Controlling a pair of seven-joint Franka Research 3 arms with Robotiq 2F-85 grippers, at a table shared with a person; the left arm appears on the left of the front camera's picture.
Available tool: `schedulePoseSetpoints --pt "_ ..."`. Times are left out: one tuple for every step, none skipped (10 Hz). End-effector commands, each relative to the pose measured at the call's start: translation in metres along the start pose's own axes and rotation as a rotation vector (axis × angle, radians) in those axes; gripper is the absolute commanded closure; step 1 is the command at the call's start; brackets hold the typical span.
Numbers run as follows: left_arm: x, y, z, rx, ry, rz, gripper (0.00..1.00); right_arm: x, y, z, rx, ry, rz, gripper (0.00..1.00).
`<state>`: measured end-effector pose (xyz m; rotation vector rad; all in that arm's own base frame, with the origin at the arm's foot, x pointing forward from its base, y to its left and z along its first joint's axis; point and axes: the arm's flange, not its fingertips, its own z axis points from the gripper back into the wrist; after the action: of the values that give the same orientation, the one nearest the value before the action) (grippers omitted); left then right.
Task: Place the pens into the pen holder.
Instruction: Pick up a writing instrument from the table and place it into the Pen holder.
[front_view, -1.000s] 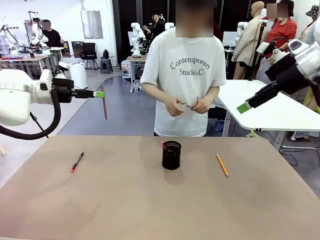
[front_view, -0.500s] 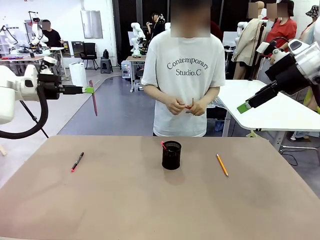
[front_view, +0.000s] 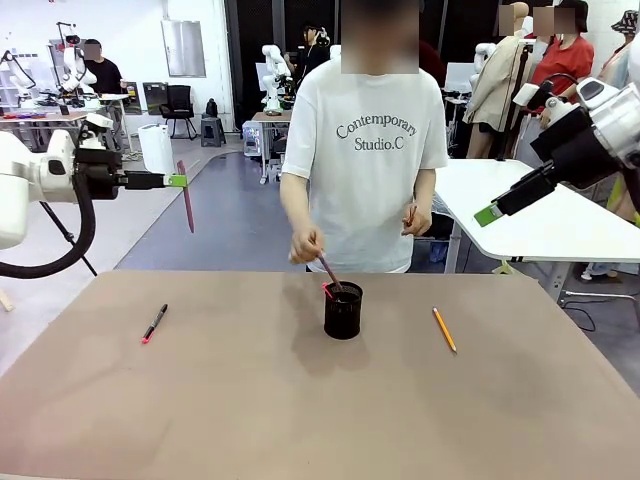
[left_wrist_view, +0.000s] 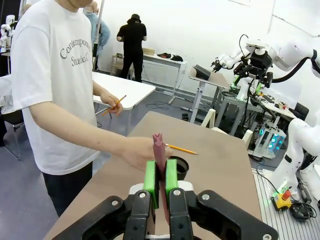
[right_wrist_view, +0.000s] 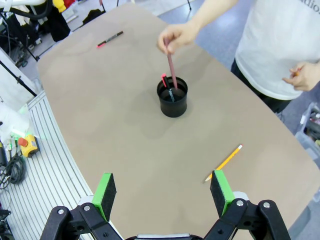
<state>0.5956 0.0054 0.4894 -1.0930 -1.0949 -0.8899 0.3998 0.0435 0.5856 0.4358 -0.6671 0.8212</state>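
Over on the left, we have the left gripper (front_view: 181, 181) held high beyond the table (front_view: 250, 420) edge. Its green pads are pinched tight on a red pen (front_view: 186, 203), which hangs straight down from them. In the left wrist view that pen stands clamped between the two pads, so it's a firm grip.

Mid-table, toward the far side, sits the holder (front_view: 343, 311), upright. The person's hand (front_view: 305, 247) is just above it with a mauve pen (front_view: 329, 272) held at a slant. The pen's lower end is inside the holder's mouth, and we see that clearly from the right wrist. A pink pen (front_view: 326, 290) is in there too, leaning on the rim at the left.

The person's other hand (left_wrist_view: 111, 100) hangs by their side, gripping a second pencil (left_wrist_view: 118, 102).

On the table, a marker (front_view: 154, 324) lies flat out left, well apart from the holder. A pencil (front_view: 444, 329) lies flat to the holder's right, near it but not touching.

On the right, the right gripper (right_wrist_view: 164, 190) sits high above the table, its jaws spread wide with nothing between them.
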Motion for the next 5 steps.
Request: schedulePoseSetpoints --pt "0.0016 -0.0004 0.0004 0.0 -0.002 -0.003 1.0 0.0022 -0.001 -0.0006 0.016 -0.024 -0.004 0.0" --pt "0.0016 -0.0004 0.0004 0.0 -0.002 -0.003 1.0 0.0022 -0.001 -0.0006 0.016 -0.024 -0.004 0.0" --pt "0.0016 -0.0004 0.0004 0.0 -0.002 -0.003 1.0 0.0022 -0.001 -0.0006 0.016 -0.024 -0.004 0.0" --pt "0.0016 -0.0004 0.0004 0.0 -0.002 -0.003 1.0 0.0022 -0.001 -0.0006 0.016 -0.024 -0.004 0.0" --pt "0.0016 -0.0004 0.0004 0.0 -0.002 -0.003 1.0 0.0022 -0.001 -0.0006 0.016 -0.024 -0.004 0.0"
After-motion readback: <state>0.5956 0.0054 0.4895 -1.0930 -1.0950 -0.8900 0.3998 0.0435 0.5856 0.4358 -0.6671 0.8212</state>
